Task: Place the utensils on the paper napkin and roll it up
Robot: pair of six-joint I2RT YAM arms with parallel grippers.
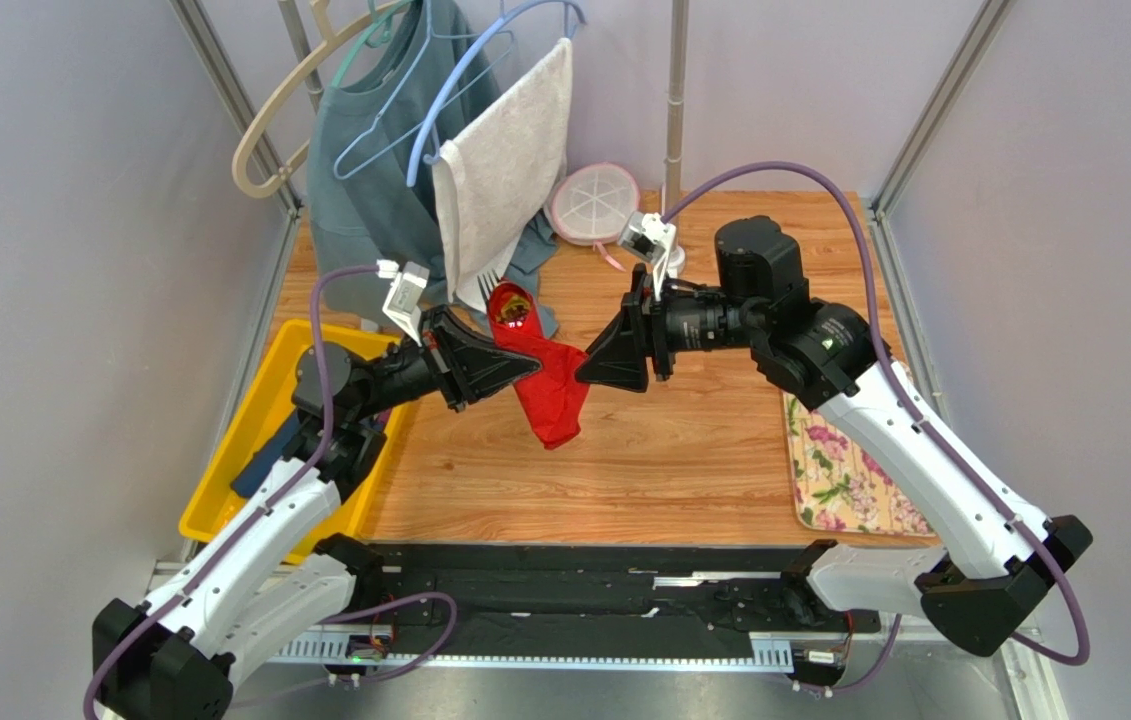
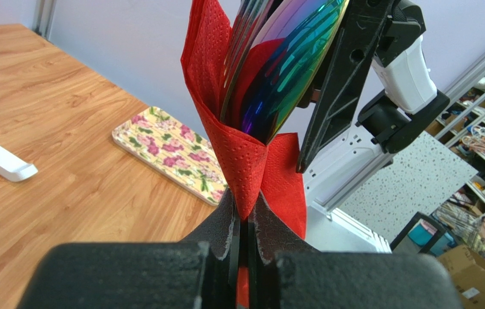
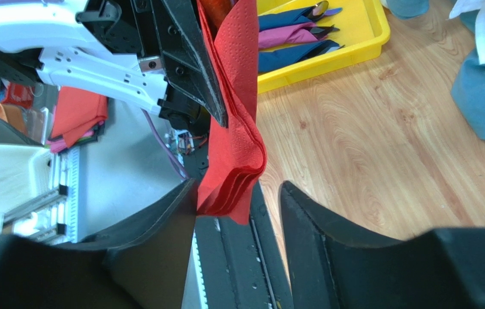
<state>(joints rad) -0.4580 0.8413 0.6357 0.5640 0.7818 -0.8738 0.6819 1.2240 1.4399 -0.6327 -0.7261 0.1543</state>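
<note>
Napkin (image 1: 549, 396) hangs mid-frame, wrapped round the utensils (image 2: 282, 77), pinched by your left gripper (image 2: 243, 209). Right gripper (image 3: 238, 190) stands spread about its free end. Rolling looks underway; next, close right and tighten.

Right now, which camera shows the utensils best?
The left wrist view: the utensils sit close up, their shiny heads poking from the paper napkin. The top view shows them only small, at the napkin's end; in the right wrist view the napkin hides them.
</note>
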